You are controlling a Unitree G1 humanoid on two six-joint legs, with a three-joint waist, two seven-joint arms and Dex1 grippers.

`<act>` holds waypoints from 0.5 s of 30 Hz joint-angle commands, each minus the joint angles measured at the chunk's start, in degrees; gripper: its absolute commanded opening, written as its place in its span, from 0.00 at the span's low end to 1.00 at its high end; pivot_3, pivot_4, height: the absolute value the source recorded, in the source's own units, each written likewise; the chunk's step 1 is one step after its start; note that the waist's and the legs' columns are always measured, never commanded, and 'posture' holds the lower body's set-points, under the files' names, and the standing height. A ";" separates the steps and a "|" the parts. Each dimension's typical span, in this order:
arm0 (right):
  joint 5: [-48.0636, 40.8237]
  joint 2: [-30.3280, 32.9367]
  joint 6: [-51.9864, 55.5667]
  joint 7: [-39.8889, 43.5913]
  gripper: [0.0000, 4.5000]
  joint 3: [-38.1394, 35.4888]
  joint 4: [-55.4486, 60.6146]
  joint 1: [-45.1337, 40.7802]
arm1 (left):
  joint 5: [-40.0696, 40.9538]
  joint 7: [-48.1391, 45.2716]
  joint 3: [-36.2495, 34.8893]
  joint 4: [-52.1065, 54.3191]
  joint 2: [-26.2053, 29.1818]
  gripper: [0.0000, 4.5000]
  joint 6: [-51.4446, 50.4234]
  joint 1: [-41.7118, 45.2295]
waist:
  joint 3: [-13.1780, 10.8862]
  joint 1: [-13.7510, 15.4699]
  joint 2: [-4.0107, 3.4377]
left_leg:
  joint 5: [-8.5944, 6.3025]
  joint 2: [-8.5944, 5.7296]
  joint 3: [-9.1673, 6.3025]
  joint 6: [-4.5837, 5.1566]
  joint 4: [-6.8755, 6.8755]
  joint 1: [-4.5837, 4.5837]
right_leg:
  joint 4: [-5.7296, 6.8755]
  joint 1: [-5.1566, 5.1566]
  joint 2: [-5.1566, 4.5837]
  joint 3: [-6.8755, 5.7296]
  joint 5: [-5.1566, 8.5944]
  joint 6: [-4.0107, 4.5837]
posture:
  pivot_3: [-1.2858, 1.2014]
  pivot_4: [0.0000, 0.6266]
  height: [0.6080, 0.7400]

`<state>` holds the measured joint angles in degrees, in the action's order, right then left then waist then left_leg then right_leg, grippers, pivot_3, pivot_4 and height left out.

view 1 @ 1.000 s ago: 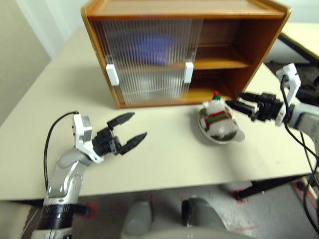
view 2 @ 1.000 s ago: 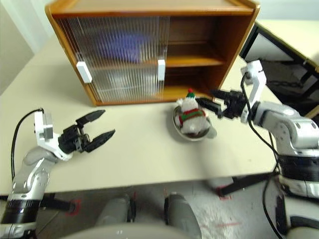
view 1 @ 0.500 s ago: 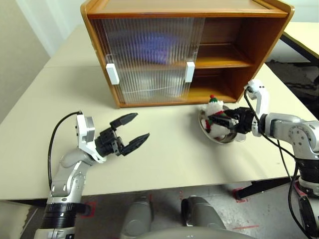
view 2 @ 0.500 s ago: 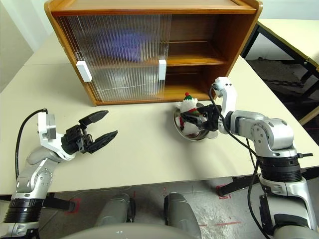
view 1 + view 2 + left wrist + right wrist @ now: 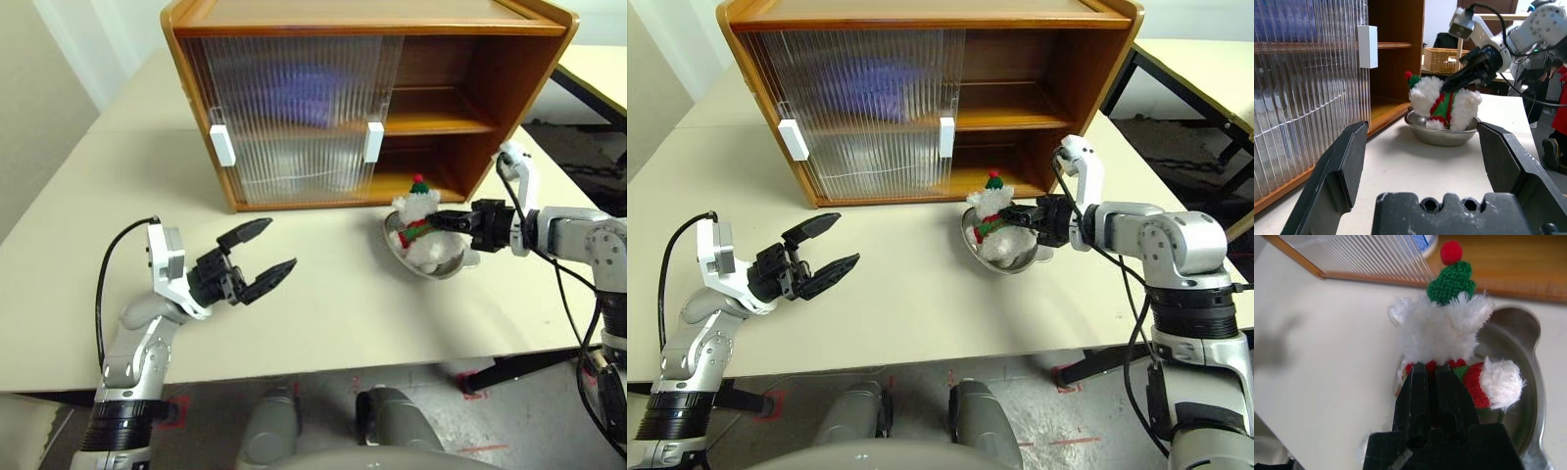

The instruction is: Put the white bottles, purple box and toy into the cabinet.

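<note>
Fingers of the right gripper [image 5: 438, 222] are pinched together on the toy [image 5: 416, 230], gripping it at the red-and-green scarf; the right wrist view shows the two black fingers [image 5: 1426, 396] pressed side by side into the scarf just under the white plush head. That toy, a snowman with a green hat and red pompom, stands upright in a shallow metal dish [image 5: 451, 266] right of centre in the left eye frame, its base apparently at the dish, though whether it touches the bottom cannot be told. This dish rests on the desk [image 5: 323, 323] just in front of the open right half of the cabinet [image 5: 509, 69].

Fingers of the left gripper [image 5: 263, 257] are spread wide and hold nothing, hovering over the desk at lower left of the frame, well apart from the toy and pointing toward it.

Occupying the upper middle of the frame, the cabinet has its ribbed sliding doors [image 5: 294, 117] covering the left part, with a blurred purple shape, probably the purple box [image 5: 304, 93], behind them on the upper shelf. Pale forms behind the lower panel are too indistinct to name.
</note>
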<state>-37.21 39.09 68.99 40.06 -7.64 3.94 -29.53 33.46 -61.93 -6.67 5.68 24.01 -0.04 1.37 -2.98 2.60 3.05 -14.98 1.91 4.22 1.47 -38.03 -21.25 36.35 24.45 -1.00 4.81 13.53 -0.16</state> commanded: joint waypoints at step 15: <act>3.85 -4.10 -20.59 -5.14 0.00 -9.93 -19.85 -21.09 | -0.69 -0.79 0.50 -1.22 0.75 1.00 0.07 0.68 | 0.08 -0.09 0.06 | 0.02 -0.02 0.05 0.04 -0.05 -0.01 | 0.00 0.02 -0.03 0.04 -0.09 -0.02 | 0.59 0.00 1.00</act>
<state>-34.92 35.32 53.22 35.69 -16.81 -13.73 -49.26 33.32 -62.59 -6.52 5.31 24.50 -0.02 1.77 -2.90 2.51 3.11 -14.96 1.89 4.27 1.51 -38.07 -21.26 36.35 24.49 -1.02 4.86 13.44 -0.18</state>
